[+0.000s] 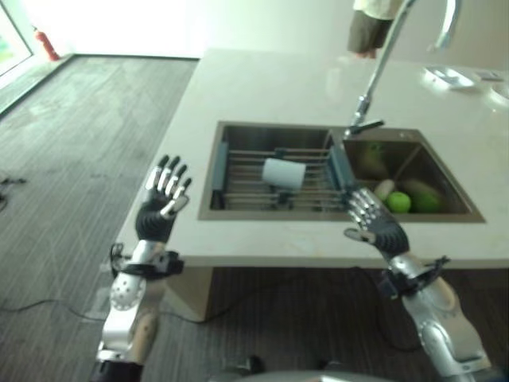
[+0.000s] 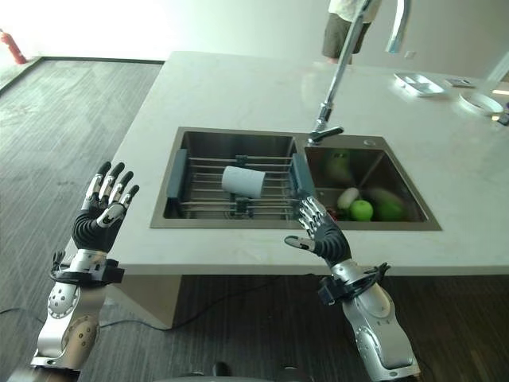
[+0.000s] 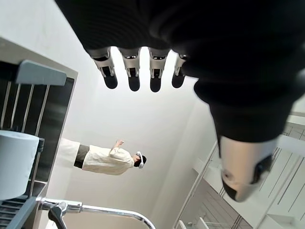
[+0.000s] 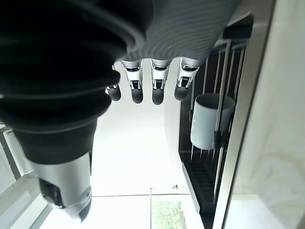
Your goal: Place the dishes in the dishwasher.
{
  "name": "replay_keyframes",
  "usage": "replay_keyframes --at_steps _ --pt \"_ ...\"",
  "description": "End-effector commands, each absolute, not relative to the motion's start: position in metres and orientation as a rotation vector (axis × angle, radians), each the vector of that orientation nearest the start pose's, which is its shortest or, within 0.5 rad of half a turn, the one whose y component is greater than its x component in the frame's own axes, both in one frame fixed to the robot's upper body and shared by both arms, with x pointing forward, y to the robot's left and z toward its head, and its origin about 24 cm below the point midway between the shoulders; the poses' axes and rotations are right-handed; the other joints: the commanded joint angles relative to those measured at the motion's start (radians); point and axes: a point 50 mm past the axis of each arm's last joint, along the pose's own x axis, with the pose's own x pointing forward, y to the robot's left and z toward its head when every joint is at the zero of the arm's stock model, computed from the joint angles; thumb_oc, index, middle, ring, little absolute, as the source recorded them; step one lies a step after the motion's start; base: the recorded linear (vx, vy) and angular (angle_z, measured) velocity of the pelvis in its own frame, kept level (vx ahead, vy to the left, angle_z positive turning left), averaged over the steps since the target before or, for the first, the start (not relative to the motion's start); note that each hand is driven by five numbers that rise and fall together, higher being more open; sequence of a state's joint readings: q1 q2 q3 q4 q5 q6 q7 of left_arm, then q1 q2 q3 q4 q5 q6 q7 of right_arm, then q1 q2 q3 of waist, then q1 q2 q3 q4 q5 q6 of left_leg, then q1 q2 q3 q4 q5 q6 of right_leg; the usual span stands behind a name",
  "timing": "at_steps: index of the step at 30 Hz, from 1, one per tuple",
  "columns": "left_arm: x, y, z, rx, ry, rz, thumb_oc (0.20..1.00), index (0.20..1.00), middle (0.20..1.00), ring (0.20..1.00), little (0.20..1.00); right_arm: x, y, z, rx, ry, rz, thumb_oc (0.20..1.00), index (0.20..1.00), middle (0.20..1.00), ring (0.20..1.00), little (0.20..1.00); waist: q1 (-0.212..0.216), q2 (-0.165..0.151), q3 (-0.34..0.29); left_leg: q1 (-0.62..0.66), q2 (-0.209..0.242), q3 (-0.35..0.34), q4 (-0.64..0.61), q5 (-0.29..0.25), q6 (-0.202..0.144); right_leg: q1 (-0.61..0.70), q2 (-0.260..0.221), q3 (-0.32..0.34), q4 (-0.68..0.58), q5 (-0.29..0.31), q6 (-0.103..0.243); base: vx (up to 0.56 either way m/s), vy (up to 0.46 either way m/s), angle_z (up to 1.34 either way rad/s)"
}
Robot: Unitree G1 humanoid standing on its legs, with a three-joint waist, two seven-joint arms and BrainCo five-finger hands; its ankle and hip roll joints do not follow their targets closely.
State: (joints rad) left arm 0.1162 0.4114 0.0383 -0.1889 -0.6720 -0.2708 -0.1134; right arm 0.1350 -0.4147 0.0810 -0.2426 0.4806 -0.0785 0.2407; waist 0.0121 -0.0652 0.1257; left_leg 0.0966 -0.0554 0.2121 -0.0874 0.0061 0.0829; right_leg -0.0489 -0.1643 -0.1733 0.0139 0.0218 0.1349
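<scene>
A white cup (image 1: 284,173) lies on its side on a wire rack (image 1: 246,181) set over the left basin of the steel sink (image 1: 213,171). The same cup (image 4: 209,120) appears in the right wrist view, and the cup (image 3: 15,162) in the left wrist view. My left hand (image 1: 160,207) is raised left of the sink, fingers straight, holding nothing. My right hand (image 2: 322,231) hovers over the counter's front edge in front of the sink, open and empty.
The right basin holds green and pale fruit or vegetables (image 1: 400,201). A tall tap (image 1: 374,87) stands behind the sink. A white dish (image 2: 419,83) and a plate (image 2: 481,101) sit at the counter's far right. A person (image 1: 370,24) stands beyond the counter.
</scene>
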Motion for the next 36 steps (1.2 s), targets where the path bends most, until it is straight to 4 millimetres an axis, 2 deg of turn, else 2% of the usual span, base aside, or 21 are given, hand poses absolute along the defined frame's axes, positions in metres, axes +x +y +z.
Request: replay_keyframes --at_steps 1,2,4,6,10,11,12,14,15,17,19,20,22,23,26,29,33,36 --pt "0.222 0.222 0.126 -0.149 -0.480 -0.140 1.000 1.000 1.000 1.000 1.000 0.228 -0.185 0.109 0.086 -0.299 0.350 1.000 1.000 1.000 1.000 1.000 0.000 0.017 0.000 0.008 0.022 -0.132 0.000 -0.032 -0.044 0.013 0.029 0.004 -0.058 0.142 -0.012 0.14 -0.314 0.15" --pt "0.222 0.221 0.126 -0.146 -0.480 -0.147 1.000 1.000 1.000 1.000 1.000 0.227 -0.185 0.108 0.092 -0.299 0.344 1.000 1.000 1.000 1.000 1.000 -0.009 0.018 0.003 0.019 0.022 -0.137 0.000 -0.042 -0.041 -0.006 0.028 0.017 -0.054 0.158 -0.009 0.14 -0.343 0.11" --pt "0.220 0.221 0.125 -0.150 -0.468 -0.162 1.000 1.000 1.000 1.000 1.000 0.223 -0.187 0.104 0.106 -0.293 0.326 1.000 1.000 1.000 1.000 1.000 -0.024 0.021 0.002 0.040 0.025 -0.144 0.000 -0.054 -0.036 -0.002 0.046 0.032 -0.068 0.150 -0.005 0.21 -0.485 0.18" --pt "0.220 0.221 0.123 -0.181 -0.457 -0.165 1.000 1.000 1.000 1.000 1.000 0.224 -0.186 0.103 0.106 -0.288 0.321 1.000 1.000 1.000 1.000 1.000 -0.027 0.022 -0.005 0.053 0.034 -0.136 0.000 -0.055 -0.041 0.016 0.053 0.021 -0.089 0.146 -0.006 0.19 -0.392 0.09" --pt "0.221 0.215 0.125 -0.222 -0.468 -0.178 1.000 1.000 1.000 1.000 1.000 0.229 -0.184 0.106 0.092 -0.291 0.311 1.000 1.000 1.000 1.000 1.000 -0.043 0.034 -0.025 0.085 0.066 -0.087 0.020 -0.055 -0.066 0.063 0.087 0.026 -0.101 0.106 -0.039 0.21 -0.474 0.01" --pt "0.221 0.214 0.126 -0.230 -0.473 -0.183 1.000 1.000 1.000 1.000 1.000 0.229 -0.185 0.106 0.090 -0.291 0.308 1.000 1.000 1.000 1.000 1.000 -0.048 0.034 -0.026 0.079 0.070 -0.080 0.050 -0.061 -0.073 0.069 0.091 0.032 -0.101 0.103 -0.045 0.11 -0.338 -0.07" --pt "0.221 0.212 0.127 -0.246 -0.480 -0.195 1.000 1.000 1.000 1.000 1.000 0.227 -0.189 0.106 0.087 -0.292 0.298 1.000 1.000 1.000 1.000 1.000 -0.061 0.036 -0.024 0.048 0.084 -0.072 0.149 -0.043 -0.094 0.081 0.103 0.039 -0.101 0.093 -0.065 0.09 -0.330 0.01" --pt "0.221 0.211 0.127 -0.257 -0.480 -0.208 1.000 1.000 1.000 1.000 1.000 0.225 -0.193 0.106 0.082 -0.293 0.285 1.000 1.000 1.000 1.000 1.000 -0.070 0.032 -0.015 0.006 0.108 -0.058 0.284 0.009 -0.115 0.095 0.106 0.038 -0.101 0.089 -0.084 0.05 -0.261 0.22" --pt "0.221 0.210 0.126 -0.263 -0.483 -0.213 1.000 1.000 1.000 1.000 1.000 0.224 -0.196 0.105 0.078 -0.295 0.281 1.000 1.000 1.000 1.000 1.000 -0.074 0.026 -0.005 -0.036 0.113 -0.069 0.385 0.020 -0.122 0.103 0.102 0.036 -0.101 0.089 -0.095 0.05 -0.209 0.43" --pt "0.221 0.209 0.125 -0.261 -0.486 -0.210 1.000 1.000 1.000 1.000 1.000 0.225 -0.196 0.104 0.072 -0.296 0.284 1.000 1.000 1.000 1.000 1.000 -0.072 0.022 0.009 -0.087 0.119 -0.084 0.453 0.034 -0.125 0.117 0.101 0.042 -0.099 0.082 -0.103 0.06 -0.115 0.45" --pt "0.222 0.210 0.125 -0.264 -0.488 -0.209 1.000 1.000 1.000 1.000 1.000 0.227 -0.196 0.105 0.067 -0.298 0.280 1.000 1.000 1.000 1.000 1.000 -0.064 0.023 0.017 -0.100 0.117 -0.074 0.383 0.019 -0.117 0.130 0.098 0.047 -0.101 0.072 -0.097 0.09 0.032 0.23" --pt "0.222 0.211 0.124 -0.268 -0.488 -0.210 1.000 1.000 1.000 1.000 1.000 0.229 -0.194 0.106 0.063 -0.301 0.274 1.000 1.000 1.000 1.000 1.000 -0.057 0.036 0.014 -0.081 0.120 -0.065 0.232 0.017 -0.116 0.138 0.101 0.040 -0.101 0.054 -0.088 0.10 0.114 0.07" --pt "0.221 0.212 0.123 -0.270 -0.490 -0.202 1.000 1.000 1.000 1.000 1.000 0.229 -0.193 0.107 0.057 -0.302 0.274 1.000 1.000 1.000 1.000 1.000 -0.050 0.051 0.009 -0.063 0.126 -0.083 0.075 0.050 -0.126 0.147 0.107 0.045 -0.101 0.039 -0.081 0.14 0.171 0.04" --pt "0.220 0.214 0.122 -0.274 -0.491 -0.189 1.000 1.000 1.000 1.000 1.000 0.228 -0.192 0.107 0.051 -0.301 0.276 1.000 1.000 1.000 1.000 1.000 -0.043 0.060 0.008 -0.063 0.136 -0.106 0.017 0.085 -0.137 0.157 0.113 0.055 -0.101 0.028 -0.082 0.15 0.190 0.09" --pt "0.221 0.216 0.119 -0.293 -0.494 -0.178 1.000 1.000 1.000 1.000 1.000 0.228 -0.193 0.107 0.038 -0.300 0.273 1.000 1.000 1.000 1.000 1.000 -0.033 0.067 0.008 -0.099 0.153 -0.121 0.000 0.128 -0.158 0.187 0.119 0.060 -0.101 -0.002 -0.088 0.14 0.209 0.05" --pt "0.221 0.215 0.120 -0.298 -0.499 -0.169 1.000 1.000 1.000 1.000 1.000 0.225 -0.198 0.107 0.033 -0.292 0.275 1.000 1.000 1.000 1.000 1.000 -0.035 0.065 -0.001 -0.090 0.150 -0.097 0.000 0.102 -0.153 0.198 0.100 0.034 -0.101 -0.010 -0.081 0.17 0.358 -0.20" --pt "0.228 0.216 0.124 -0.283 -0.505 -0.161 1.000 1.000 1.000 1.000 1.000 0.224 -0.197 0.108 0.041 -0.285 0.288 1.000 1.000 1.000 1.000 1.000 -0.029 0.050 -0.016 -0.057 0.109 -0.104 0.000 0.060 -0.122 0.205 0.062 0.004 -0.094 0.002 -0.050 0.19 0.391 -0.08" --pt "0.234 0.213 0.127 -0.263 -0.511 -0.166 1.000 1.000 1.000 1.000 1.000 0.231 -0.191 0.111 0.051 -0.304 0.282 1.000 1.000 1.000 1.000 1.000 -0.011 0.037 -0.012 -0.040 0.082 -0.107 0.000 0.041 -0.095 0.187 0.029 -0.011 -0.047 0.002 -0.025 0.11 0.352 0.07"
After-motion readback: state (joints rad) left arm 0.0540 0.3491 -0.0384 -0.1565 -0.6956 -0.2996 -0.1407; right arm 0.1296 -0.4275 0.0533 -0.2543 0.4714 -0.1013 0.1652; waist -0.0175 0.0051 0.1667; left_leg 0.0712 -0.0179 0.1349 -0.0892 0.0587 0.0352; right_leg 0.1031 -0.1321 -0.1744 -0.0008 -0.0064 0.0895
